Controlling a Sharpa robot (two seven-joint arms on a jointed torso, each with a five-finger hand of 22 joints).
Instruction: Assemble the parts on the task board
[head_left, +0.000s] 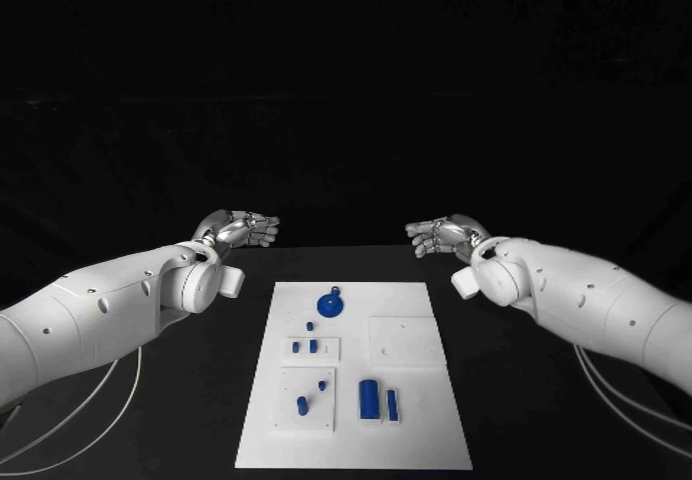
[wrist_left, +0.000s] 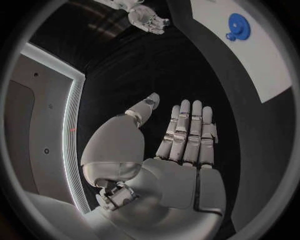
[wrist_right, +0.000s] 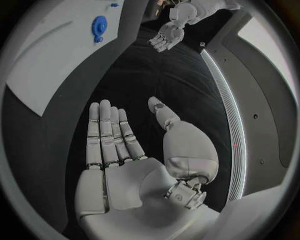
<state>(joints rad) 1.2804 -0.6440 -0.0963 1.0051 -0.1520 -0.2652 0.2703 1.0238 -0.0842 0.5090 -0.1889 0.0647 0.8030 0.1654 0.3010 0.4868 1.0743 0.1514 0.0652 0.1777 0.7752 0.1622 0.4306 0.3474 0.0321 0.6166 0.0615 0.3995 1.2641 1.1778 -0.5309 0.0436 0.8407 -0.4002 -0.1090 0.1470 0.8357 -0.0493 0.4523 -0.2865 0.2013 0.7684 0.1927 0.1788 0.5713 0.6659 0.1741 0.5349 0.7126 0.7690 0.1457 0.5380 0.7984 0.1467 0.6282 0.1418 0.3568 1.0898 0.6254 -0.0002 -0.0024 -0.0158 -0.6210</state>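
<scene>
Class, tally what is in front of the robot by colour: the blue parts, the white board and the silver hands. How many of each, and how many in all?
Blue parts: 8
White task board: 1
Silver hands: 2, left hand and right hand
Total: 11

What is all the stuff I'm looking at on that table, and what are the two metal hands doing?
task board: one, white, flat in the middle of the table, long side running away from the robot.
round part: one, blue, disc with a small lobe, on the far end of the board.
small parts: several, blue, short pegs standing left of the board's centre and near its left front.
long parts: two, blue, upright side by side near the front middle of the board.
table: one, black, under the board.
left hand: one, silver, beyond the board's far left corner, fingers apart, holding nothing.
right hand: one, silver, beyond the far right corner, also holding nothing.
</scene>
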